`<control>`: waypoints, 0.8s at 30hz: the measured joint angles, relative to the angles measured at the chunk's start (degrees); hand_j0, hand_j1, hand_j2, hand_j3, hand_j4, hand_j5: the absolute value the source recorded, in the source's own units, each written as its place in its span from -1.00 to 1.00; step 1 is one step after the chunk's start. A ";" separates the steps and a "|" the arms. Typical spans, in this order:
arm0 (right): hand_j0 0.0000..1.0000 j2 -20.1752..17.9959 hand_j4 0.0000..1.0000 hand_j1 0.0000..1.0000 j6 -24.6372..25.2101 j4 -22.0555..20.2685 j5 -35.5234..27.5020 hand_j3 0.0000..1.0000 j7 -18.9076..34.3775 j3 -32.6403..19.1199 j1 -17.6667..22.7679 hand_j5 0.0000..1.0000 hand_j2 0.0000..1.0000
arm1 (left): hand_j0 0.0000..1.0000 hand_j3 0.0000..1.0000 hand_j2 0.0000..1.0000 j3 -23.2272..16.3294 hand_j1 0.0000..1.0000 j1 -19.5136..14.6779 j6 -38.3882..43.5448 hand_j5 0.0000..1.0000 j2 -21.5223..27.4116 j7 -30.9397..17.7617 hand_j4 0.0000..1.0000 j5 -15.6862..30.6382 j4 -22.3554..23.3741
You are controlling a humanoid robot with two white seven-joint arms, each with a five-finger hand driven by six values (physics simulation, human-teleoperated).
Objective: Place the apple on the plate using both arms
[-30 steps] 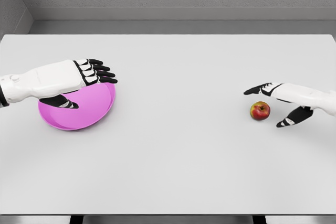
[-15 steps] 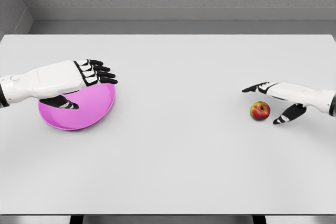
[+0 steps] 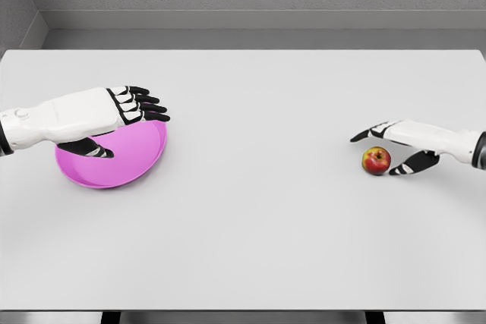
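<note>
A red and yellow apple (image 3: 376,161) sits on the white table at the right. My right hand (image 3: 377,153) is open around it: the fingers (image 3: 370,132) reach past its far side and the thumb (image 3: 406,168) lies close to its near right side. I cannot tell whether either touches the apple. A pink plate (image 3: 125,163) rests at the left of the table. My left hand (image 3: 135,129) is spread over the plate, with its fingers above the far right rim and its thumb over the middle, holding nothing.
The white table (image 3: 250,210) spans the whole view, with a wide stretch between the plate and the apple. A grey wall runs behind its far edge. The near edge shows at the bottom of the picture.
My right hand has drawn in around the apple, its thumb moving up and left toward the fruit. The apple, the plate and the left hand have not moved.
</note>
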 measured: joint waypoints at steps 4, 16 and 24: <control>0.53 0.00 0.53 0.53 0.00 -0.23 0.30 0.53 0.00 0.74 -0.09 0.53 0.53 | 1.00 1.00 1.00 -0.01 1.00 0.00 0.00 1.00 0.00 0.00 1.00 0.00 0.00; -0.04 -0.08 -0.04 -0.04 -0.01 -0.53 0.35 -0.04 0.00 1.15 -0.44 -0.04 -0.04 | 1.00 1.00 1.00 -0.09 1.00 0.00 0.00 1.00 -0.09 0.00 1.00 -0.06 0.00; -0.04 -0.08 -0.04 -0.04 -0.02 -1.42 0.19 -0.04 -0.01 1.09 -0.44 -0.04 -0.04 | 1.00 1.00 1.00 -0.09 1.00 0.00 0.00 1.00 -0.09 0.00 1.00 -0.07 0.00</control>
